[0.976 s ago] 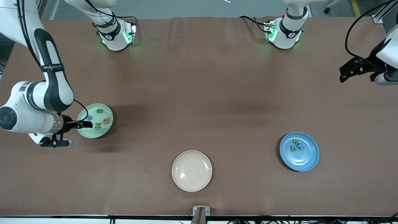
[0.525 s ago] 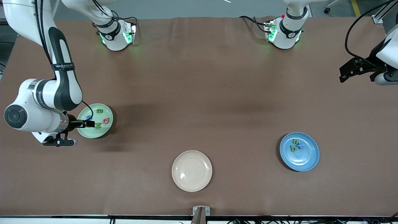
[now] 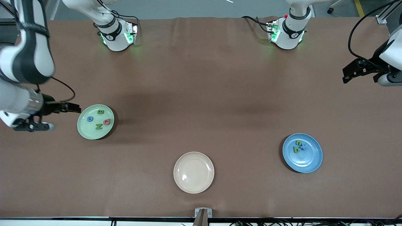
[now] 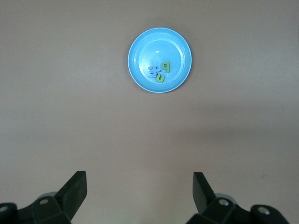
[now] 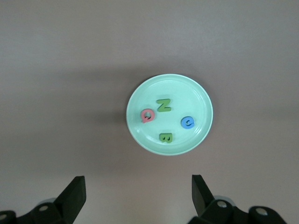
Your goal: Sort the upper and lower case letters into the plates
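Front view: mint plate [image 3: 84,129] beside right tool [image 3: 73,108]

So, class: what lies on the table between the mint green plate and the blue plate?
Only the cream plate, nearer the front camera; otherwise bare brown table between the mint green plate and blue plate, in the front view.

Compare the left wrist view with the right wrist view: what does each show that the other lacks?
Only the left wrist view shows the blue plate holding green and blue small letters, clustered together. Only the right wrist view shows the mint green plate with four spread capitals: a red Q, green N, green B and a blue letter. Both share bare brown table and that arm's own open, empty hand: left hand, right hand.
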Robot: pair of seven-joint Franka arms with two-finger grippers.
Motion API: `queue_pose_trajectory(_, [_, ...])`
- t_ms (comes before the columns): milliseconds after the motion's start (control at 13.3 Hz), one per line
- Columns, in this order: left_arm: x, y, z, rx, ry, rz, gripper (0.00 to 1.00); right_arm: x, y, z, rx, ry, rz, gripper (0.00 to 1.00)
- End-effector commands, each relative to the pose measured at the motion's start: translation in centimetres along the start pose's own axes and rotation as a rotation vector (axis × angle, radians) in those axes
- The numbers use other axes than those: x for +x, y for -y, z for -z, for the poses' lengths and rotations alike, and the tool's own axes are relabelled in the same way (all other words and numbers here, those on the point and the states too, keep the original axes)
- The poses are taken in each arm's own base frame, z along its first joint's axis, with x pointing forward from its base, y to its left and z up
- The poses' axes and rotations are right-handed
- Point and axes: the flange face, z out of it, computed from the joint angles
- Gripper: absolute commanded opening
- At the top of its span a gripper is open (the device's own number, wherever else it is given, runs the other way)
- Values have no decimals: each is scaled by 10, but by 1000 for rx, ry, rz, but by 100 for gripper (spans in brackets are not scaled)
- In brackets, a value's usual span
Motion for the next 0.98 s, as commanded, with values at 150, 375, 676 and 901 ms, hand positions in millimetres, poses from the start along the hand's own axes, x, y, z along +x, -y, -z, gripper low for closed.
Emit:
queue_pose_trajectory(150, [-3,1,2,4,-9,-14,100,-30,2,79,-7,-58,-14,100])
queue_pose_trajectory(375, [0,1,-2,1,-3,-14,100,-52,6,112,-26,-119,-70,100])
queue_pose_trajectory(676, [-1,0,-3,2,3,-16,100,-63,6,121,-16,-136,-86,100])
queue_pose_trajectory(901, [-2,-1,-7,4,11,-18,100,-63,10,124,-16,-145,-78,100])
